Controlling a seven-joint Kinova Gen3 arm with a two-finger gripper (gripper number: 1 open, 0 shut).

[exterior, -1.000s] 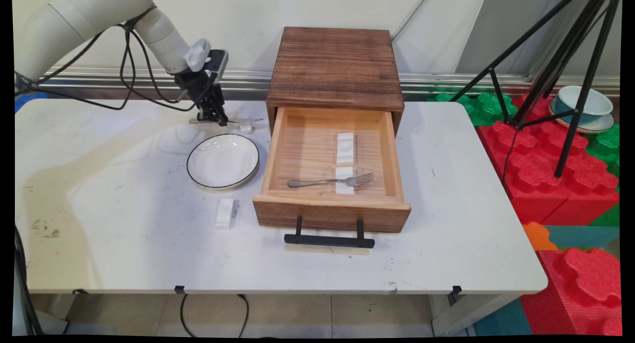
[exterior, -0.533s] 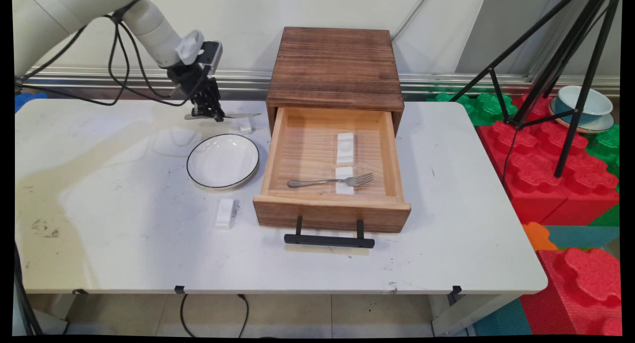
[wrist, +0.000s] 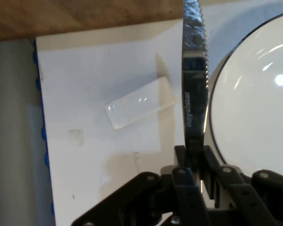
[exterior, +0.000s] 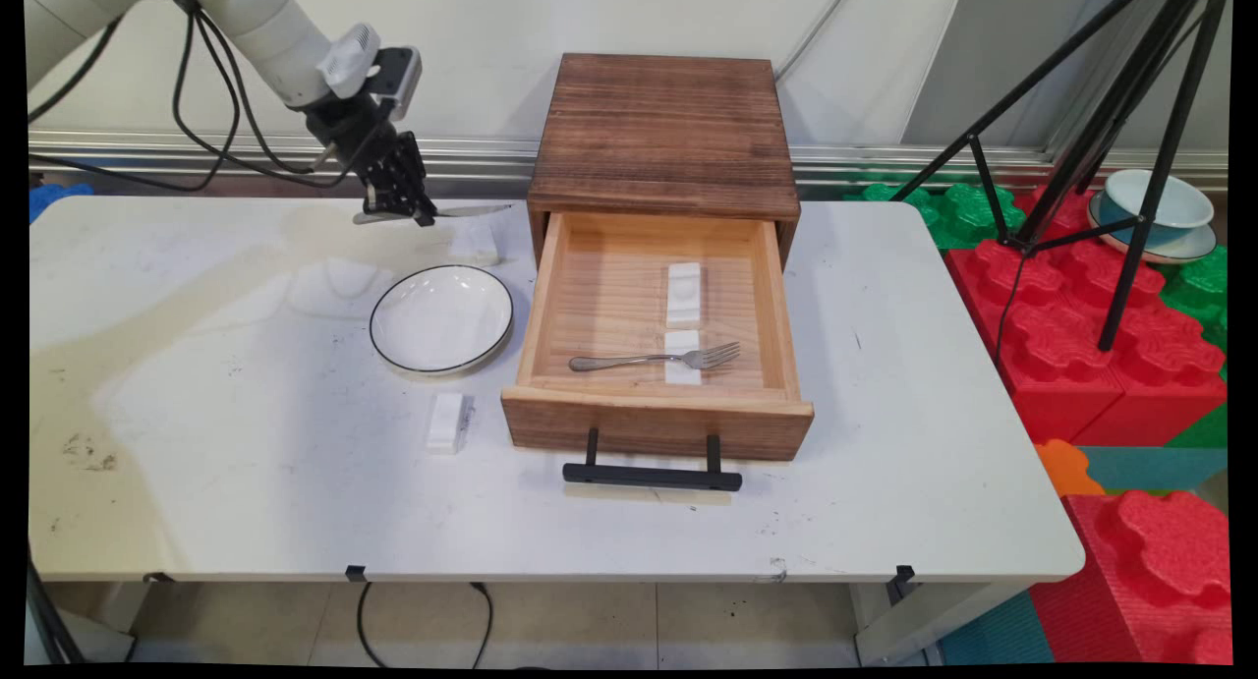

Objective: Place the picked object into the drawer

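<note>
The end effector (exterior: pixel 397 210), raised above the counter's (exterior: pixel 197 443) far edge, is clamped on the handle of a serrated knife (wrist: pixel 194 80) held level and clear of the surface. A white rest (wrist: pixel 140 102) lies beneath, near the plate (exterior: pixel 442 319). The open drawer (exterior: pixel 657 404) holds a fork (exterior: pixel 654 359); the knife is not yet set down.

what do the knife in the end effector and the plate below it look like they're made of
Knife: likely steel, polished; its serrated blade mirrors the surroundings. Plate: probably glazed ceramic, glossy white with a thin black rim line, showing bright glints in the hand view.
</note>
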